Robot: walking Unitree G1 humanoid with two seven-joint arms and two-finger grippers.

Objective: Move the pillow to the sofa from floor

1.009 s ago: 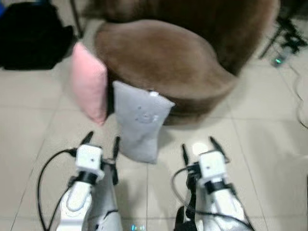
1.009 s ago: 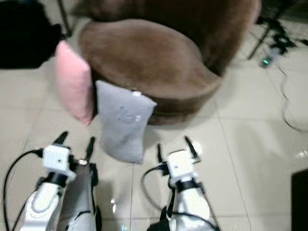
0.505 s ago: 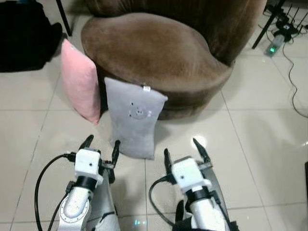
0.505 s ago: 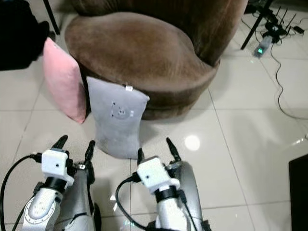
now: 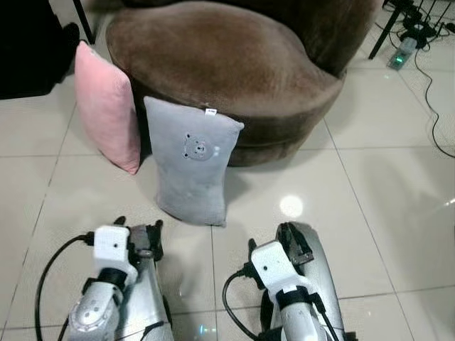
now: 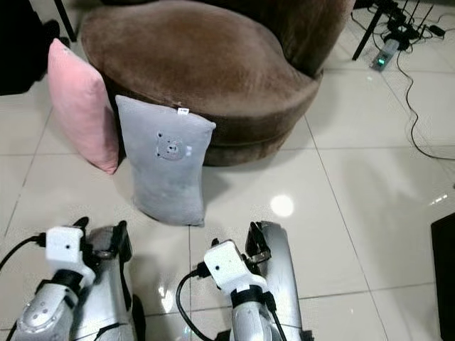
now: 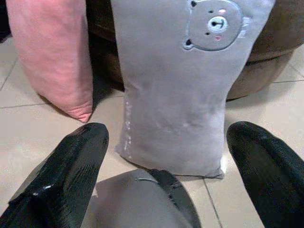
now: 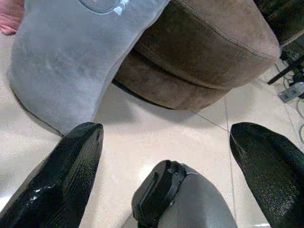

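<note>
Left wrist view: grey pillow [image 7: 175, 95], bear-face emblem, upright against sofa [image 7: 266, 52].

We are in a home living room: a round brown plush sofa [image 5: 234, 64] stands on glossy beige floor tiles [image 5: 384, 185], cushions [image 5: 106, 106] lean against it, and a power strip [image 5: 402, 53] with cables lies nearby.

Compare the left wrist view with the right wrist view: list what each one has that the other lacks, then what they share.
Left wrist view: the bear face printed on the grey pillow, and most of the pink pillow leaning beside it. Right wrist view: the power strip and a black stand leg on the tiles past the brown sofa. Both: the grey pillow standing against the sofa base, the tiled floor, and two open black fingers.
</note>
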